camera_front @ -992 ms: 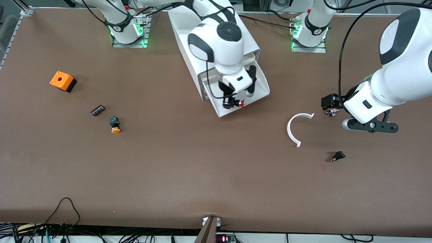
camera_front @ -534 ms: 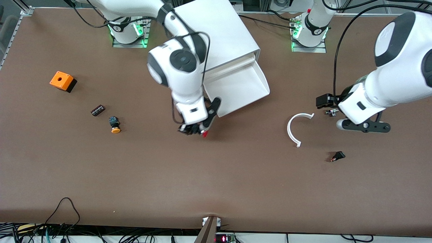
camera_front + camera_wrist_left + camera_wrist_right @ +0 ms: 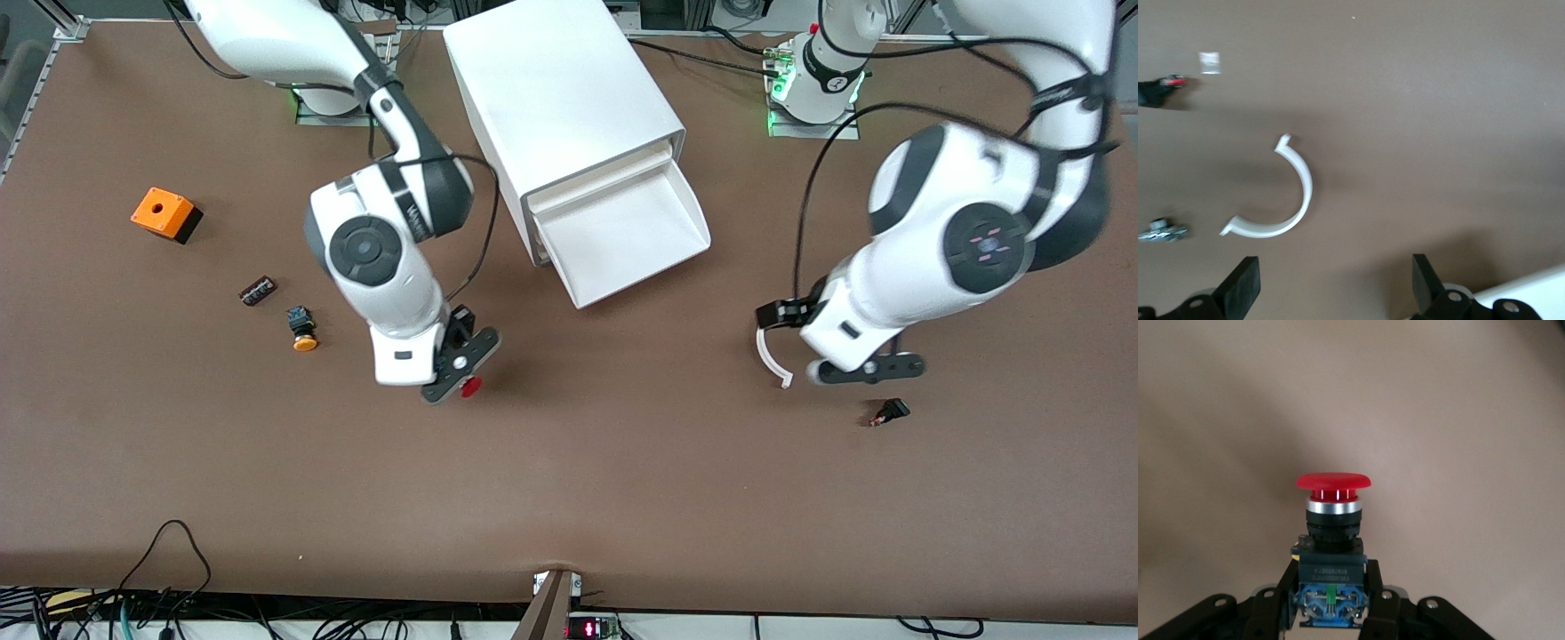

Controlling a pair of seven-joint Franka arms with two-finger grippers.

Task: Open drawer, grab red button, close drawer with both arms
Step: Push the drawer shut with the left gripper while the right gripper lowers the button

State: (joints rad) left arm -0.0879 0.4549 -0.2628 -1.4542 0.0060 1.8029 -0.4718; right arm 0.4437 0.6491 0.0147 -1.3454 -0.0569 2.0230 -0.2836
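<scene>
The lowest drawer [image 3: 622, 233] of the white cabinet [image 3: 560, 98] is pulled out, and its tray looks empty. My right gripper [image 3: 455, 378] is over bare table between the drawer and the front edge. It is shut on the red-capped button [image 3: 470, 386]. In the right wrist view the fingers [image 3: 1278, 603] clamp the blue-black body, and the button's [image 3: 1333, 513] red cap points away from my right gripper [image 3: 1331, 603]. My left gripper [image 3: 822, 356] hangs over the white arc [image 3: 766, 351]. In the left wrist view it [image 3: 1335, 293] is open and empty.
An orange box with a hole [image 3: 163, 213], a small black block [image 3: 258, 291] and an orange-yellow capped button [image 3: 302, 331] lie toward the right arm's end. A small black part [image 3: 891, 411] lies near the white arc [image 3: 1288, 200]. A metal bit [image 3: 1163, 232] lies beside the arc.
My right gripper lifted the red button out of the drawer and carried it toward the front camera, over the table. My left arm swung in over the white arc.
</scene>
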